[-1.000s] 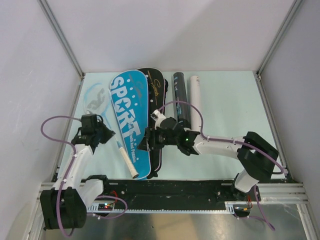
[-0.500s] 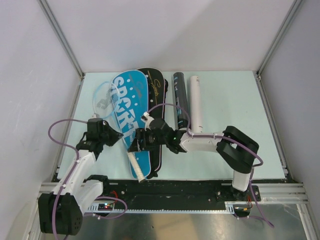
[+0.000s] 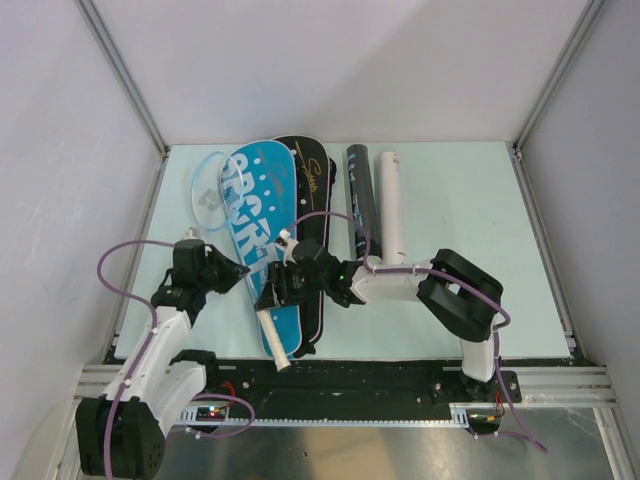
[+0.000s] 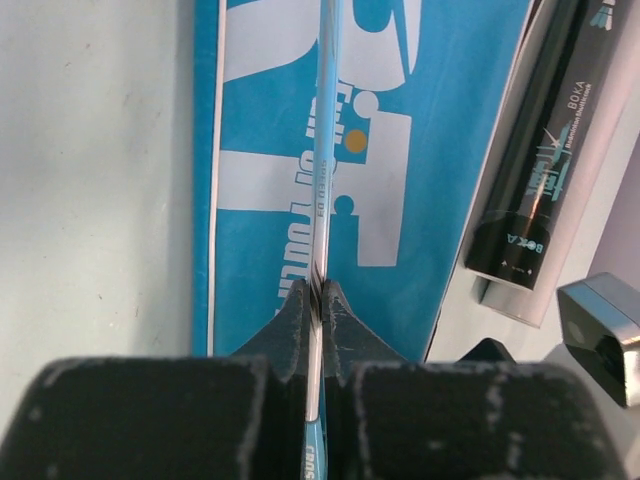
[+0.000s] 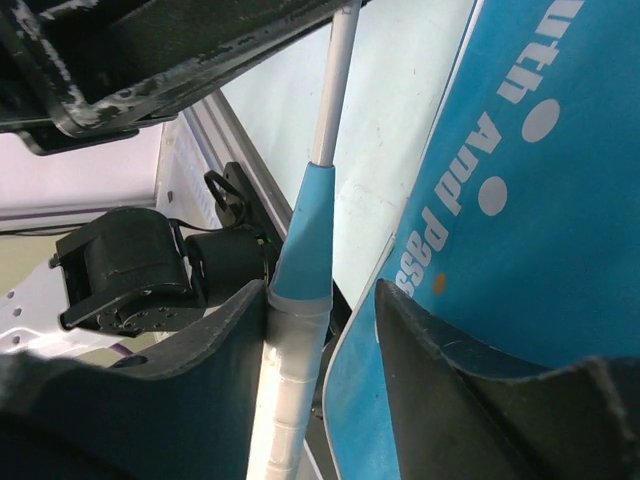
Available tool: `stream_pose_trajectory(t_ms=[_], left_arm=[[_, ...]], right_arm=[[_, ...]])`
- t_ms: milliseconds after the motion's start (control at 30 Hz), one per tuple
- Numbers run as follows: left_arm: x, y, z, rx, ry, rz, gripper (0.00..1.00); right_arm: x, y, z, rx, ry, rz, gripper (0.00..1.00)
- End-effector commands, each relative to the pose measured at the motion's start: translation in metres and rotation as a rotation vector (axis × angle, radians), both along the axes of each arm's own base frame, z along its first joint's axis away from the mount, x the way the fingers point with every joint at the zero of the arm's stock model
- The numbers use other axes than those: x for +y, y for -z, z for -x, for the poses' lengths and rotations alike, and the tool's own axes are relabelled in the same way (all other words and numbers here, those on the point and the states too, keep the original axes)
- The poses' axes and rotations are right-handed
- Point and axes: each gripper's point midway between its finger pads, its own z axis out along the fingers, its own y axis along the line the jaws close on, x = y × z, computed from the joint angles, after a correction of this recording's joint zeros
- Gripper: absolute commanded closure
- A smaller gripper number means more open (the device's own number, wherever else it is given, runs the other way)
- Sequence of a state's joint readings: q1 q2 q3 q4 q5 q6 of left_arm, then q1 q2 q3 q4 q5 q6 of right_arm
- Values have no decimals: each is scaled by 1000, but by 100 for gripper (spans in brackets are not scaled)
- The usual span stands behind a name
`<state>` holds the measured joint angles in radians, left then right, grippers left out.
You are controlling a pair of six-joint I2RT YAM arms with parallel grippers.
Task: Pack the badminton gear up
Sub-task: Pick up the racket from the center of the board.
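Narrowing lately, right tool (image 3: 270,296) is held part-open astride racket handle (image 3: 272,338); shaft (image 4: 325,150) is clamped by left tool (image 4: 316,300); regrasp judged near.

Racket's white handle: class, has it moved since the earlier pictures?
Yes. The white handle has slid nearer, its end now reaching the black base rail.

My left arm (image 3: 150,340) leans up from its base with the wrist turned inward, and my left gripper (image 4: 318,300) is pinched tight on the shaft of the racket (image 4: 324,170). My right arm (image 3: 400,285) folds at the elbow and stretches low across to the left. There my right gripper (image 5: 320,300) straddles the racket's handle with jaws apart, one finger (image 5: 215,340) touching it.
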<state>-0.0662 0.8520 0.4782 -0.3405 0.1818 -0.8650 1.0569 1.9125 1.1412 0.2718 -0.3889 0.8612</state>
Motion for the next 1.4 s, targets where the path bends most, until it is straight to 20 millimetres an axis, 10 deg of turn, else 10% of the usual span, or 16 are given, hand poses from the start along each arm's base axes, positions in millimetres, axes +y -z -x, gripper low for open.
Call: stream_pose_trajectory(t_ms=[0,367,567,800,1367], left_arm=[[-11,-27,-6,-102,19,67,100],[-15,-27,-1,-101,5,119,100],[-15,-34,-1,-127,9,119,100],[-16,-43,-4,-172,89,47,51],[-20,-67,-8,-213,228,-54,40]], right_arm=[[13,-10,0,-20,-28,-41,51],[17,-7,-2,-7,-18,-46,59],[14,-7,-5,-15,1,-26,82],[4,-29,-16,-41,59,-66,100],[-89,-77,-57,-46,222,-213,100]])
